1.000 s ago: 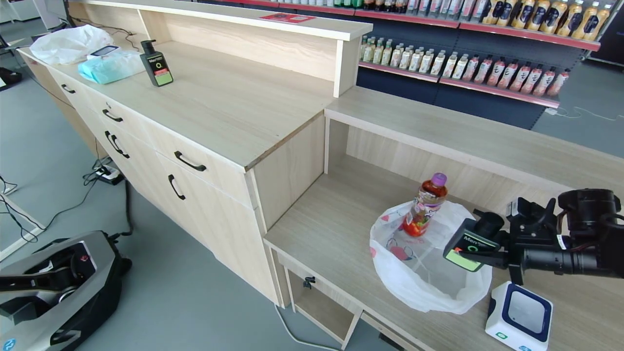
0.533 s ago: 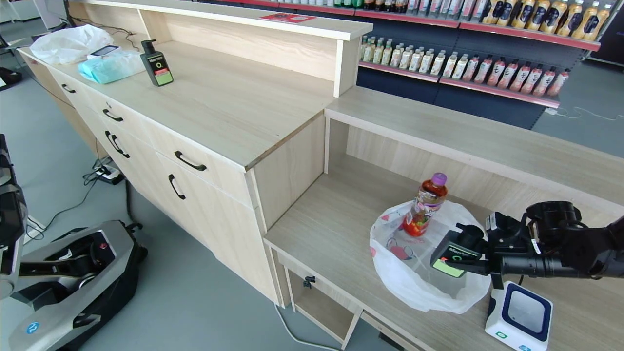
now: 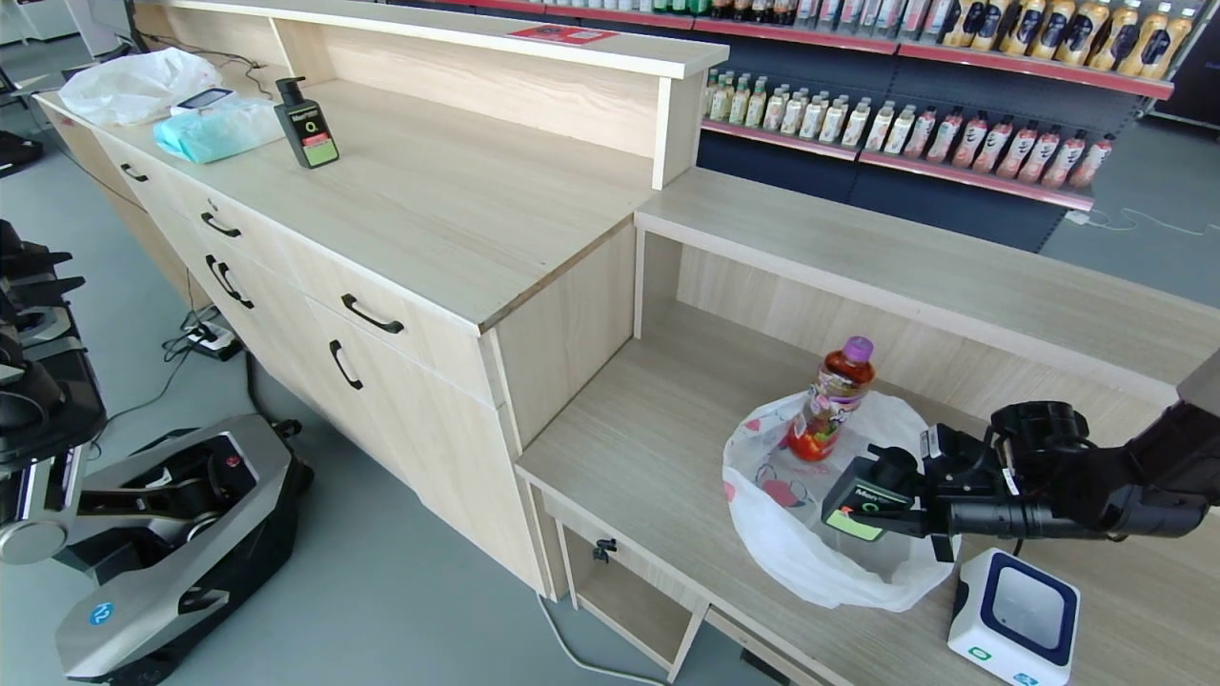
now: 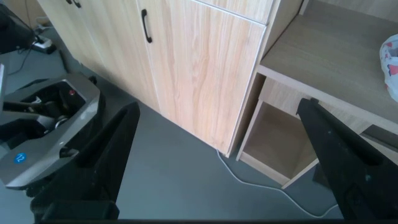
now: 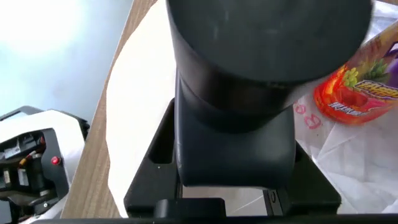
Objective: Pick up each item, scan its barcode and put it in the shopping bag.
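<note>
Over shopping bag mouth, right pincer grips pump bottle sideways, low, likely for gentle drop beside upright drink bottle. Left pincer spread wide, empty, off counter.

bag: on lower counter, just L of scanner
drink btl: upright in bag, rear side
pump btl: in R gripper, over bag, before drink btl
</note>
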Controlling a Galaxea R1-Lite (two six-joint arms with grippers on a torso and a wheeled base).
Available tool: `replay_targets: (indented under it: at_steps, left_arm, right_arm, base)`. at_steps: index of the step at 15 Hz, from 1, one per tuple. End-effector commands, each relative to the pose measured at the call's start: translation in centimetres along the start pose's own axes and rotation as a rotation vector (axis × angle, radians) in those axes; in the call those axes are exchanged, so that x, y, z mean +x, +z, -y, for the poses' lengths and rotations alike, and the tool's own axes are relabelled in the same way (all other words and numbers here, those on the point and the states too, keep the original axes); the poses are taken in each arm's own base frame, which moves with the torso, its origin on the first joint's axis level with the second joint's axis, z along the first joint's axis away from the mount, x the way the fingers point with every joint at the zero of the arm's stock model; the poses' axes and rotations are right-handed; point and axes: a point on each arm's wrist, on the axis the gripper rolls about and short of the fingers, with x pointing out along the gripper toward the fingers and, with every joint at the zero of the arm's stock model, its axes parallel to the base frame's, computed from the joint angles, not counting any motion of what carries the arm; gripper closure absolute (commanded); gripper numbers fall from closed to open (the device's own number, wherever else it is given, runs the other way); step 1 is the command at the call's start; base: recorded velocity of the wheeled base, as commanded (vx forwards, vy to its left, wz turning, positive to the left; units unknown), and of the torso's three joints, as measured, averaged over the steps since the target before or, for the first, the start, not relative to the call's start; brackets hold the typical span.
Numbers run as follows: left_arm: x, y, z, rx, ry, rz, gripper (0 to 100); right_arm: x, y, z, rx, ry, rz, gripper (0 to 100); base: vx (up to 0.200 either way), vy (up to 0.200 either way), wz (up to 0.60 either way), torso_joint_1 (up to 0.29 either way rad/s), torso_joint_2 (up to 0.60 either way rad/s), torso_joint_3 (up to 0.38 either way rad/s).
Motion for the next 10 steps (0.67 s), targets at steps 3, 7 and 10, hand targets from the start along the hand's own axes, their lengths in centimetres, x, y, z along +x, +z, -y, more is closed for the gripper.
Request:
replay_targets:
  at_steps: [3, 7, 10]
  left_arm:
    - [0.0, 0.0, 0.0, 0.000, 0.000, 0.000, 0]
    - [0.0, 0.0, 0.0, 0.000, 0.000, 0.000, 0]
    - [0.0, 0.0, 0.0, 0.000, 0.000, 0.000, 0]
  right_arm:
    - [0.9, -1.1, 0.6, 0.001, 0.010, 0.000, 100]
    - [2.3, -1.3, 1.0, -0.030, 0.025, 0.023, 100]
    - [3.3, -1.7, 1.4, -0.078, 0.019, 0.039, 100]
  base:
    - [0.000, 0.000, 0.00, 0.000, 0.00, 0.000]
    - [0.000, 0.000, 0.00, 0.000, 0.00, 0.000]
    - [0.000, 0.000, 0.00, 0.000, 0.00, 0.000]
